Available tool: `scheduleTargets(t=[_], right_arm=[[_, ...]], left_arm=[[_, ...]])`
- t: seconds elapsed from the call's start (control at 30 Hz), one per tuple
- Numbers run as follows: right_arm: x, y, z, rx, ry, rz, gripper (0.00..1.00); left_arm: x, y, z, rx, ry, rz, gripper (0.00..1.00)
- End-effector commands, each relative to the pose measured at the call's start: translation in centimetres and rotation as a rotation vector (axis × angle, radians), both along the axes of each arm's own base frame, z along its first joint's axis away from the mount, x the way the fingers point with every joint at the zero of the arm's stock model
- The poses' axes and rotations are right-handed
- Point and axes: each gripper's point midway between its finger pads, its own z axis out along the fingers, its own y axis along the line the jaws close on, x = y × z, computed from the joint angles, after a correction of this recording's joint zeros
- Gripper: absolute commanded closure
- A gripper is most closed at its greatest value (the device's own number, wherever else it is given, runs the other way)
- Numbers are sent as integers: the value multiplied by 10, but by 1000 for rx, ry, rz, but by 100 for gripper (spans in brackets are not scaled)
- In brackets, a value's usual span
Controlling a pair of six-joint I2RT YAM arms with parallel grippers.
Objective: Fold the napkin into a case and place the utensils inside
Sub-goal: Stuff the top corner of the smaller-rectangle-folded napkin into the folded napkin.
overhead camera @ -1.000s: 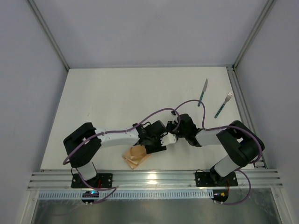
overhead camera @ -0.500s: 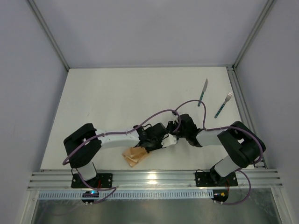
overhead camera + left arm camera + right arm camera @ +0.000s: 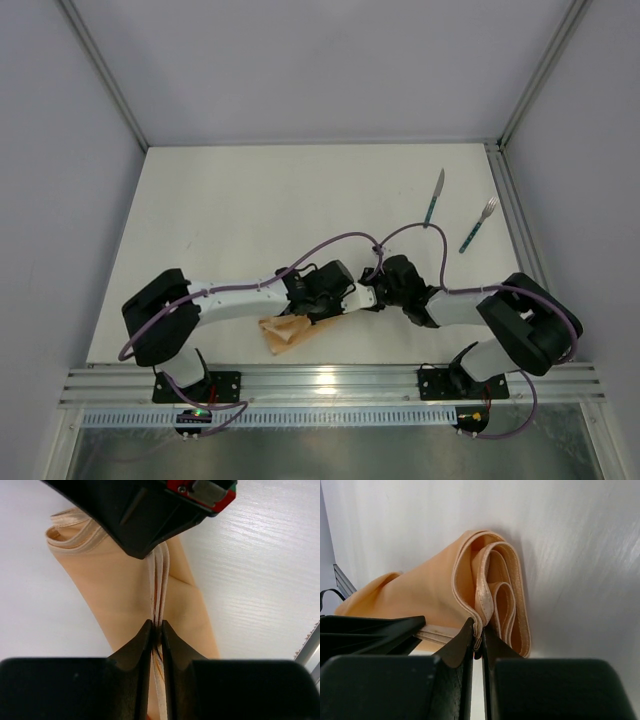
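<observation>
The peach-orange napkin [image 3: 285,332] lies folded in loose layers near the table's front edge, tapering toward the grippers. No case shows apart from this bundle. My left gripper [image 3: 156,626] is shut on a stack of its edges [image 3: 159,580]. My right gripper [image 3: 477,627] is shut on a hemmed corner of the napkin [image 3: 430,590], whose folds curl up beside it. In the top view the left gripper [image 3: 338,305] and the right gripper [image 3: 362,300] meet nose to nose. The utensils, a knife [image 3: 433,197] and a fork [image 3: 478,224], lie apart at the far right.
The aluminium rail [image 3: 330,382] runs along the near edge just in front of the napkin. A side rail [image 3: 515,215] borders the table on the right, close to the fork. Purple cables [image 3: 340,242] loop above both wrists.
My left gripper has closed from wide open onto the napkin's edges. Both wrists have shifted slightly, and the napkin has been drawn a little to the left.
</observation>
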Motion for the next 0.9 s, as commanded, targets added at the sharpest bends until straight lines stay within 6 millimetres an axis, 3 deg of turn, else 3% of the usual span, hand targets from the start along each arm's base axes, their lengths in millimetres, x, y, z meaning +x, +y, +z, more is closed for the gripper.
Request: scheduleTargets(t=[0.0, 0.1, 0.13, 0.17, 0.33, 0.43, 0.47, 0.57, 0.67, 0.87], right_arm=[[2, 0, -5, 24, 3, -44, 96], [1, -3, -13, 9, 16, -51, 96], [0, -3, -15, 8, 24, -52, 96], [-1, -4, -17, 9, 28, -54, 96], [-2, -10, -24, -12, 34, -80, 96], [-2, -8, -22, 0, 33, -82, 96], [-1, -9, -21, 4, 33, -86, 96], [-1, -10, -19, 20, 32, -111, 96], [1, -11, -16, 33, 28, -133, 96], [6, -13, -13, 24, 14, -157, 96]], left_arm=[[-2, -5, 16, -48, 1, -19, 87], [-15, -7, 15, -63, 61, -74, 80], [-18, -8, 15, -65, 74, -87, 72], [-22, -8, 15, -67, 94, -90, 56], [0, -28, 38, -121, 27, -14, 41], [8, -41, 37, -135, 22, 15, 39], [6, -40, 21, -97, 48, 21, 39], [0, -34, -1, -41, 92, 22, 40], [-8, -28, -13, -20, 120, 4, 39], [-24, -22, -6, -37, 158, -44, 34]])
